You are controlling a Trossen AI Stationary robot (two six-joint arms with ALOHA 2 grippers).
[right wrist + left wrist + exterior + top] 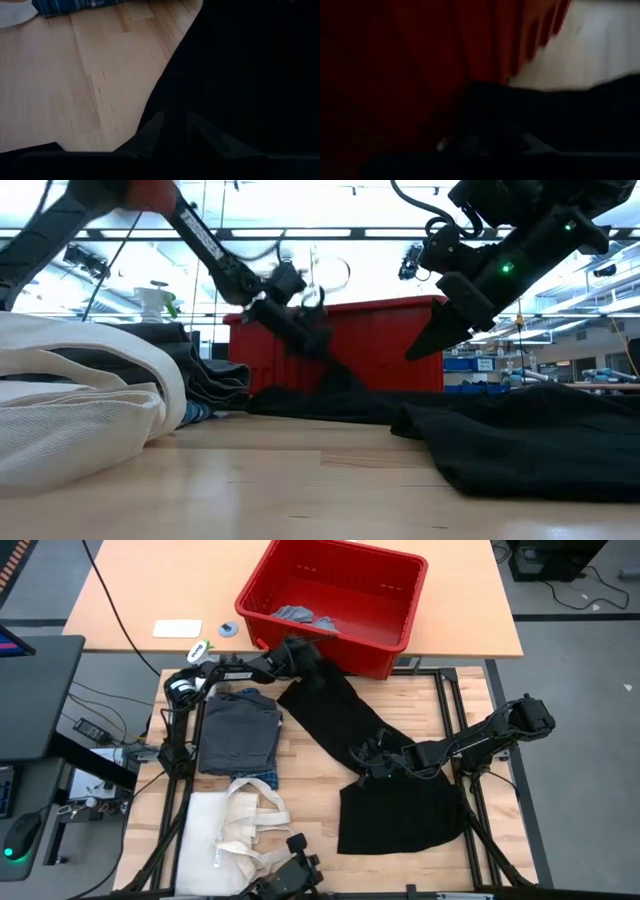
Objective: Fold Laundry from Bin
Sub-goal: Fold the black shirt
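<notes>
The large rectangular red plastic bin (385, 635) looks smooth with a slight sheen, its upper walls slotted. The big black cloth garment (400, 805) is matt and soft, lying in loose folds on the pale wooden table top (310, 790), whose planks show fine grain and a satin finish. The folded dark grey cloth piece (238, 730) is matt. The cream canvas tote bag (225, 830) looks coarse and thickly woven.

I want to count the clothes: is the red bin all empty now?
No, a small light grey piece lies inside the red bin in the high view.
</notes>
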